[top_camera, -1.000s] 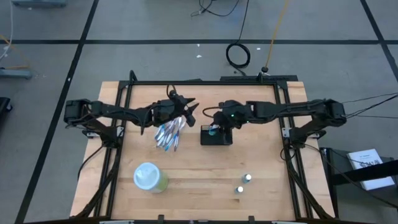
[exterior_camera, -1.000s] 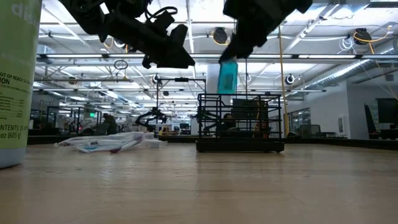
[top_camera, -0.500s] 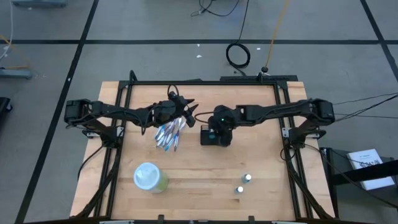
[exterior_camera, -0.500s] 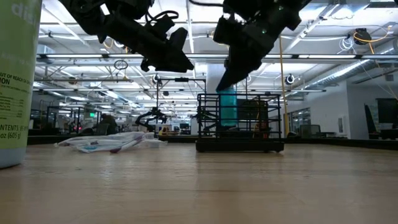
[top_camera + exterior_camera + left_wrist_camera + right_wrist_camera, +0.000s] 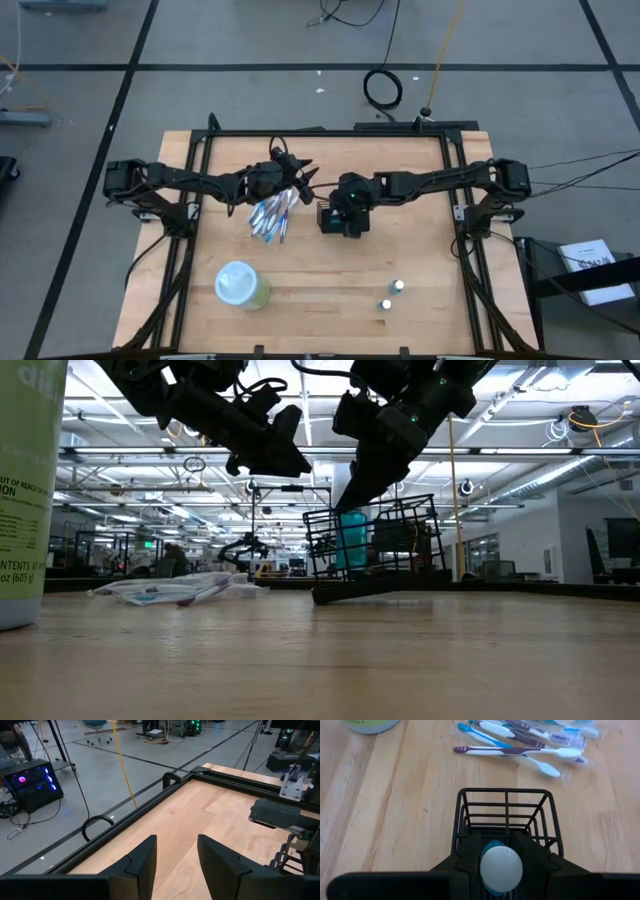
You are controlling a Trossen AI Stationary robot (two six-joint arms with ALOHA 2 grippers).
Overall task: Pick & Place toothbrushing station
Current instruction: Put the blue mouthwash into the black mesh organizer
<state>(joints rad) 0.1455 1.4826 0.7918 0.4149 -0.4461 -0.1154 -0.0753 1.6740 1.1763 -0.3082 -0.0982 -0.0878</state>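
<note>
The small black wire-mesh caddy (image 5: 336, 218) sits mid-table, tipped in the low view so one end is lifted off the wood. The right gripper (image 5: 352, 498) reaches into it, clenched on a teal tube (image 5: 352, 538) (its cap shows low in the right wrist view). The pile of toothbrushes (image 5: 271, 216) lies just left. The left gripper (image 5: 175, 862) hovers released above the pile; bare wood stretches toward the far table edge (image 5: 150, 800).

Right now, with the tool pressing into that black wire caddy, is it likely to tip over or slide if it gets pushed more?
The wire caddy probably tips easily: in the low view it is tilted, one end off the table. It looks light, being open mesh holding only a teal tube. The right tool is shut on that tube, so a further push would likely rock the caddy or slide it on the smooth wood.
</note>
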